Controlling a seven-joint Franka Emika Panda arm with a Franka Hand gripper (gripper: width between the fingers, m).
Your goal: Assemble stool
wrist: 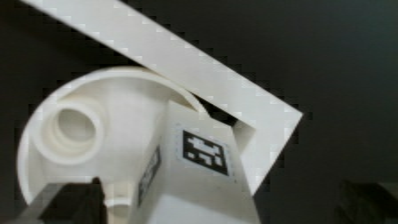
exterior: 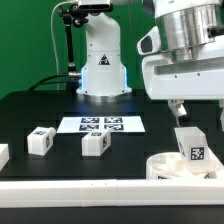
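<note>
The round white seat disc (exterior: 163, 167) lies at the exterior view's lower right. One white leg (exterior: 192, 147) with a marker tag stands upright on it. My gripper (exterior: 196, 110) hangs just above this leg, with its fingers apart and nothing gripped. In the wrist view the leg (wrist: 205, 150) rises between the fingers beside the seat (wrist: 80, 120) and its round socket. A gap shows between the dark finger (wrist: 71, 200) and the leg. My gripper (wrist: 210, 206) is open around the leg's top. Two loose legs (exterior: 40, 140) (exterior: 96, 143) lie on the table toward the exterior view's left.
The marker board (exterior: 100, 124) lies mid-table in front of the robot base (exterior: 103, 60). Another white part (exterior: 3, 154) shows at the exterior view's left edge. The long white border rail (exterior: 90, 188) runs along the front, and it also crosses the wrist view (wrist: 169, 50).
</note>
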